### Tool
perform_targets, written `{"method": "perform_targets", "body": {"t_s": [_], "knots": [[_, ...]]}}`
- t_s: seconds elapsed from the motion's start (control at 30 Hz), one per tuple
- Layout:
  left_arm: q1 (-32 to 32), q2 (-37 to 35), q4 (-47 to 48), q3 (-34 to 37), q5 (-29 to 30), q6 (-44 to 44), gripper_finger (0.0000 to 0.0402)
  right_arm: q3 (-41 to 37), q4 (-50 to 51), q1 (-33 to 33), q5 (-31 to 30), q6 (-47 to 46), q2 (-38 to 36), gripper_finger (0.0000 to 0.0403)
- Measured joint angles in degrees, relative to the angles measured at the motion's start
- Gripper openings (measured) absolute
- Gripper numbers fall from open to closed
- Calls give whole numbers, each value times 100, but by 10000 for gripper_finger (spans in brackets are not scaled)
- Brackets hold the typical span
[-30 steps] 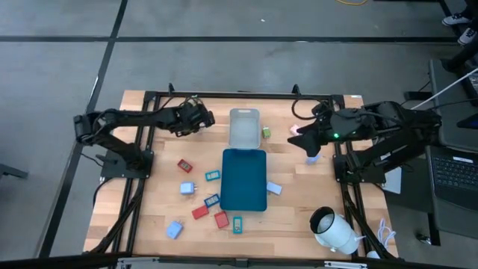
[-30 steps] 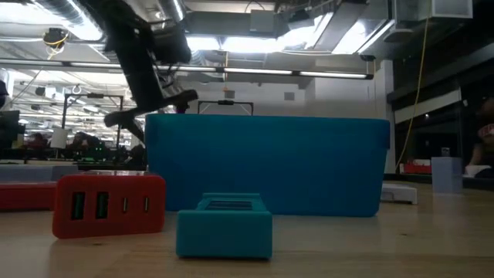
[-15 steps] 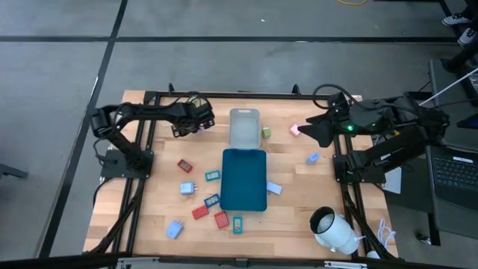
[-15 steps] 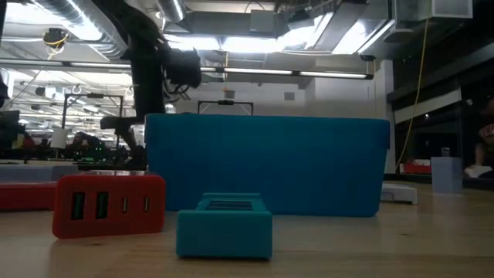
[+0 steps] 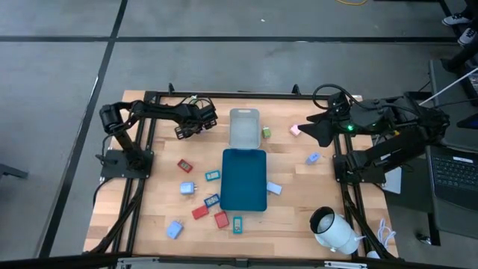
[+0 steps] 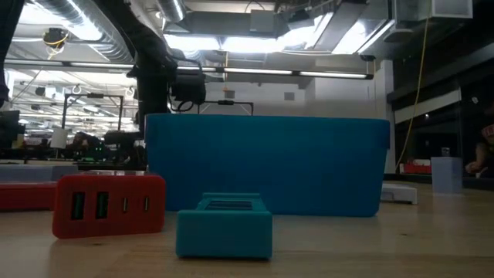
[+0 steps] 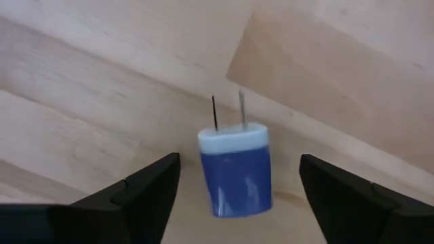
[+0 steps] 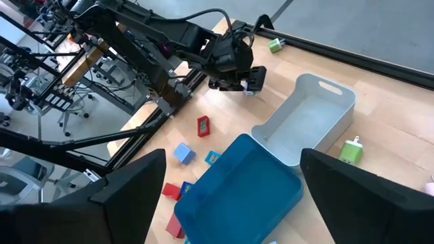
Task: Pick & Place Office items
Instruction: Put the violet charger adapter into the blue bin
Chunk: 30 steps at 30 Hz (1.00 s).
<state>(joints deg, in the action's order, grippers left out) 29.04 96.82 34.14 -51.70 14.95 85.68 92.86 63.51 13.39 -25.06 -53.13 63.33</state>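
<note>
A small blue charger (image 7: 237, 173) with a white top and two prongs lies flat on the wood near the table's far left. My left gripper (image 7: 239, 166) (image 5: 200, 122) points steeply down over it, open, one finger on each side and apart from it. My right gripper (image 5: 312, 130) hovers high at the far right, open and with nothing between its fingers (image 8: 129, 183). Other office items lie loose on the table: a red one (image 5: 184, 166), a light-blue one (image 5: 187, 188), a teal one (image 5: 237, 224), a pink one (image 5: 294, 130) and a green one (image 5: 266, 132).
A dark-teal tray (image 5: 244, 196) lies mid-table with a small grey tray (image 5: 244, 128) at its far end. A white cylinder (image 5: 334, 230) lies at the near right corner. In the low view a red charger (image 6: 108, 205) and a teal block (image 6: 224, 225) stand before the tray's wall (image 6: 266, 166).
My left gripper has sunk toward the table and tipped further downward. My right gripper has drawn back a little toward the far edge, uncovering a light-blue item on the table's right side.
</note>
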Motion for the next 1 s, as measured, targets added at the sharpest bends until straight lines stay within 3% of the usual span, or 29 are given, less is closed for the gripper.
{"method": "perform_targets", "body": {"t_s": [0.37, 0.57, 0.7, 0.9, 1.0], "knots": [[79, -48, -20, 0, -34, -255, 127, 0, -44, 0, 0, -27, 0, 348], [-158, -229, -28, 4, -336, -692, 127, 0, -45, 0, -2, -65, 0, 348], [-542, -776, -219, 9, -610, -1055, 128, 0, -58, 0, -87, -150, -10, 348], [-1815, -1719, -940, 4, -1274, -2258, 139, -2, -219, 0, -332, -85, -80, 348], [-2653, -2097, -1603, 4, -1319, -2850, 138, -4, -281, 0, -527, -150, -207, 348]]}}
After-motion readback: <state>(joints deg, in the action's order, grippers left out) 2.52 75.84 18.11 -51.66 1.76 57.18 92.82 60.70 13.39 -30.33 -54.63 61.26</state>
